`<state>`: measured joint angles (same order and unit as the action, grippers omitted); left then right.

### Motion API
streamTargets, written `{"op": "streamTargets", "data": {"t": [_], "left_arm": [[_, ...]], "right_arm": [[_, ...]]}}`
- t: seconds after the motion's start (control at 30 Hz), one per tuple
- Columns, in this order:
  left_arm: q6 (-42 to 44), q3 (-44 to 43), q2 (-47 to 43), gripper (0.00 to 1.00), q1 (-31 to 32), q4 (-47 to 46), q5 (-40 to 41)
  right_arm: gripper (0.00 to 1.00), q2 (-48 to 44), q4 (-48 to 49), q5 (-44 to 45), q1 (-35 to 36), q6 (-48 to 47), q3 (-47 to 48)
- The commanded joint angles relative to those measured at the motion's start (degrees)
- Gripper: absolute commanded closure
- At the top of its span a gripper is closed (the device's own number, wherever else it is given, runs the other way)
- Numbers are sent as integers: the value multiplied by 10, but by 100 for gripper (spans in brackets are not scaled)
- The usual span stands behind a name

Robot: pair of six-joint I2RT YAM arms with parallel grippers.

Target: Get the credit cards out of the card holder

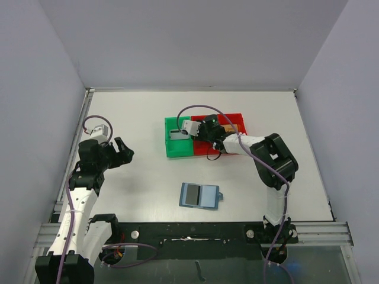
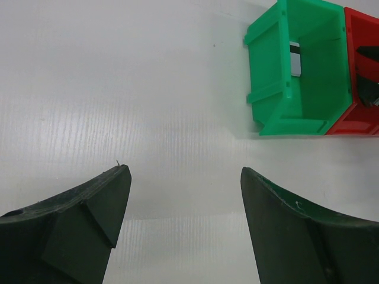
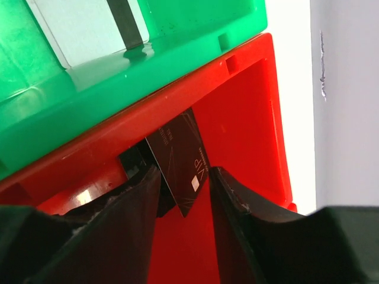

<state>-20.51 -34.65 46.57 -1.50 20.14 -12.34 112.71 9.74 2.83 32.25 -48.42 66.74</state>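
Left gripper (image 2: 183,171) wide, empty, over the table (image 2: 118,89). Card holder (image 1: 199,195) open mid-table — grey card (image 1: 190,194) on its left panel. Right gripper (image 3: 185,171): jaws narrow about a dark card (image 3: 177,148) in the red bin (image 3: 249,118), grip unclear; part wider, lift straight.

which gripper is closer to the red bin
right. the right gripper reaches into the red bin, a dark card between its fingers; the left gripper is off to the left over the table, beyond the green bin
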Motion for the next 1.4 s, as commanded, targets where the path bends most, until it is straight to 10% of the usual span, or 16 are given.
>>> {"op": "streamTargets", "data": {"t": [0.0,0.67,1.07,1.37], "left_arm": [[8,-27,1,26,-6,-28,-24],[10,-26,6,26,-6,-30,-33],[12,-26,5,26,-6,-32,-43],[9,-23,-1,27,-4,-31,-65]], "right_arm": [[59,-37,13,-21,-3,14,-4],[47,-190,62,-35,-11,150,-47],[0,-472,-50,-55,-24,636,-182],[2,-583,5,-83,-28,908,-360]]}}
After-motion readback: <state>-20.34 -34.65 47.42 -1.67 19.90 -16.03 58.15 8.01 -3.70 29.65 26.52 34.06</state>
